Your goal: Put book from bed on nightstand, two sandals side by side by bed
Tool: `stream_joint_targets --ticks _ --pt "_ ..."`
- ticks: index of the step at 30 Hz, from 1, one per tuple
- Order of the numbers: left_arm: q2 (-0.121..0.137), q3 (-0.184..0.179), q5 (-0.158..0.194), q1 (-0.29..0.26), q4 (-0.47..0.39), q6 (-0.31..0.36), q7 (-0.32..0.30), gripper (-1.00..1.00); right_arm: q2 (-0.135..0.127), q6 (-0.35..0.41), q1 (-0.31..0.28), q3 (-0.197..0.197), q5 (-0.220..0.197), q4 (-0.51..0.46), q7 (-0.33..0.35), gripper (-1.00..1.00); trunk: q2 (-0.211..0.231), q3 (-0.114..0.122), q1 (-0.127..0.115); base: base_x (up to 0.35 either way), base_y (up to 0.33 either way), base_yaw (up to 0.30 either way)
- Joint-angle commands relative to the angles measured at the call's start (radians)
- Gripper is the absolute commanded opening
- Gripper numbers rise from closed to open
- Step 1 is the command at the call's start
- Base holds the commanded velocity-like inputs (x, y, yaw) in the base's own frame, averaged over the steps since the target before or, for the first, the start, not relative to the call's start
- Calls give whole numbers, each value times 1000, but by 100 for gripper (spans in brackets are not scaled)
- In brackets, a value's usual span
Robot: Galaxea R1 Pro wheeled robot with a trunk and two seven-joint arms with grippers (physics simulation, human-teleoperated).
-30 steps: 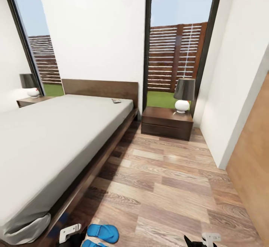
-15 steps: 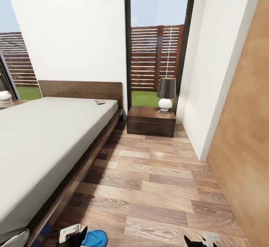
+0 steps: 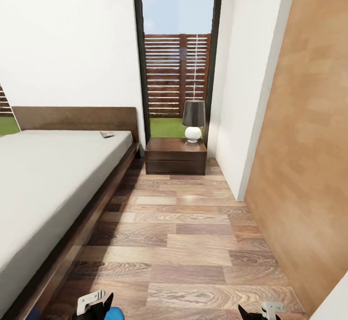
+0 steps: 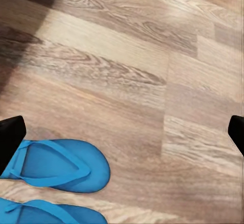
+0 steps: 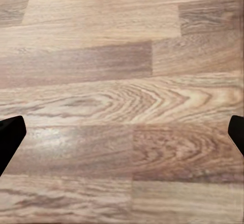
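Beneath the left claw [image 4: 122, 130], spread empty, 2 sandals [image 4: 56, 164] lie side by side; the right claw [image 5: 122, 132] gapes, farther off.

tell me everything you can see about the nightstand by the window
The nightstand is a low, dark brown wooden cabinet with a glossy top and a drawer-style front split by a horizontal seam. It stands on the wood-plank floor between the bed and the white wall, before the tall window. A lamp with black shade and white base sits on its top.
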Motion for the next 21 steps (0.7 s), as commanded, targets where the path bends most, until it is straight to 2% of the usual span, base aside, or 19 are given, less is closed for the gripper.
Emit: stream_joint_targets --ticks 1,12,21 --pt "0 8 -10 -1 1 -5 -4 100 0 0 -1 -4 -11 2 10 100 0 -1 0 0 0 -282" --pt "0 9 -10 -1 1 -4 -4 100 0 0 -1 -4 -11 2 11 100 0 -1 0 0 0 -258" --pt "0 9 -10 -1 1 -4 -4 100 0 0 -1 -4 -11 2 11 100 0 -1 0 0 0 -79"
